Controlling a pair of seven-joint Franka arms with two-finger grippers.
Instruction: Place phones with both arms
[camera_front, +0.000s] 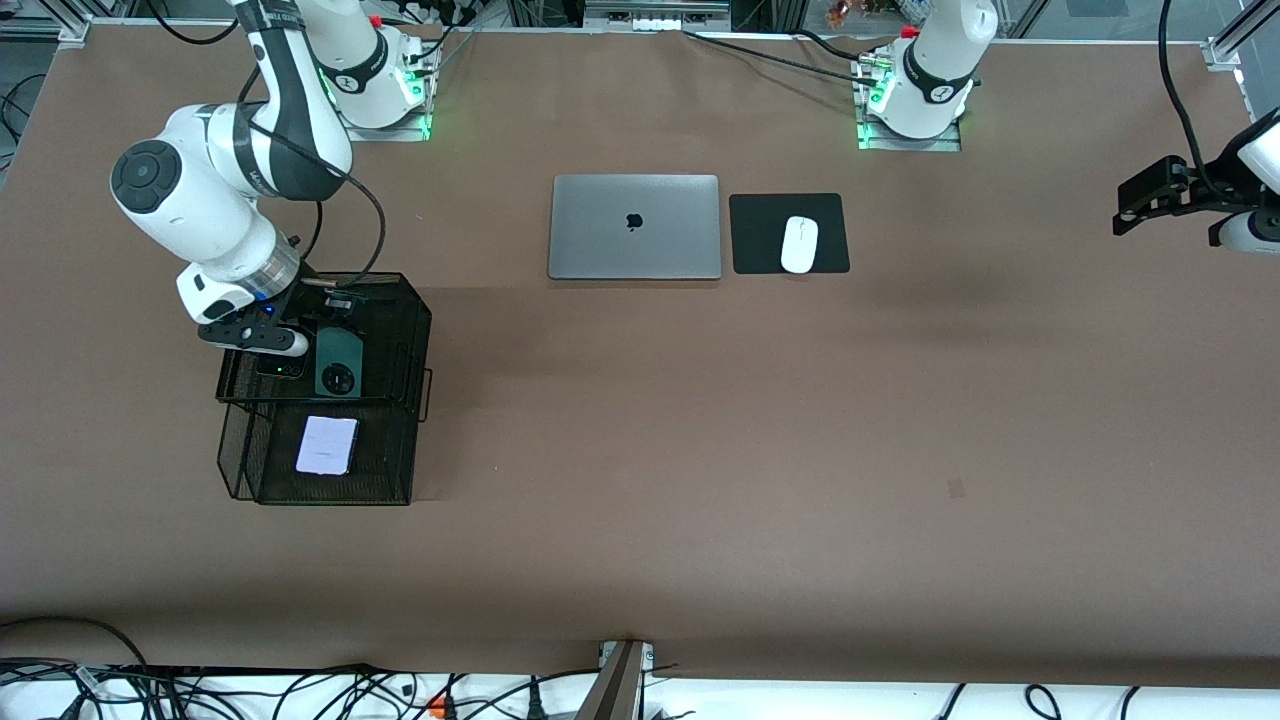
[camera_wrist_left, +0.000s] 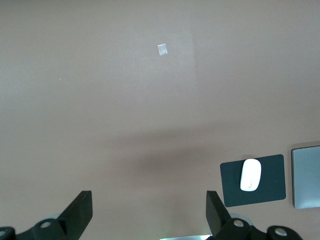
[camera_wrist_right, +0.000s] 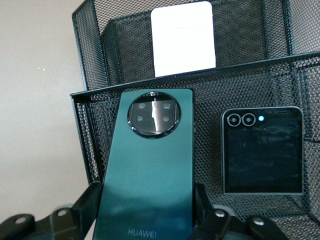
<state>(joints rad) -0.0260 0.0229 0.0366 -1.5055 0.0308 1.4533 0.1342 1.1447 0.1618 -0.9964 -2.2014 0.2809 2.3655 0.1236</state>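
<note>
Front view: a two-tier black mesh rack (camera_front: 410, 440) is seen on the brown worktop (camera_front: 700, 450) toward the right arm's end. In its lower tier, nearest the front camera, the pale lilac-white phone (camera_front: 327, 445) is laid flat. In the upper tier, farther from the camera, the dark green phone (camera_front: 338, 364) is seen with its round camera ring toward the camera, and beside it, partly hidden under the arm, the black phone (camera_front: 281, 366).

The right claw (camera_front: 312, 322) is positioned over the upper tier, at the green phone's end farthest from the camera.

Right wrist view: the dark green phone (camera_wrist_right: 150, 170) is clamped between the right claw's (camera_wrist_right: 148, 217) two fingers (camera_wrist_right: 89, 204) at its logo end, one finger against each long edge. Its camera ring points away from the claw. The black phone (camera_wrist_right: 262, 152) is recorded just beside it on the mesh floor, apart from the claw. The lilac-white phone (camera_wrist_right: 183, 39) is seen in the lower tier.

Farther from the camera, near mid-worktop, a closed silver laptop (camera_front: 635, 227) is noted, with a white mouse (camera_front: 799, 244) on a black mouse pad (camera_front: 760, 235) beside it.

The left arm is held waiting at its end of the worktop. Left wrist view: the left claw (camera_wrist_left: 149, 212) is spread wide with nothing held, above bare worktop.
</note>
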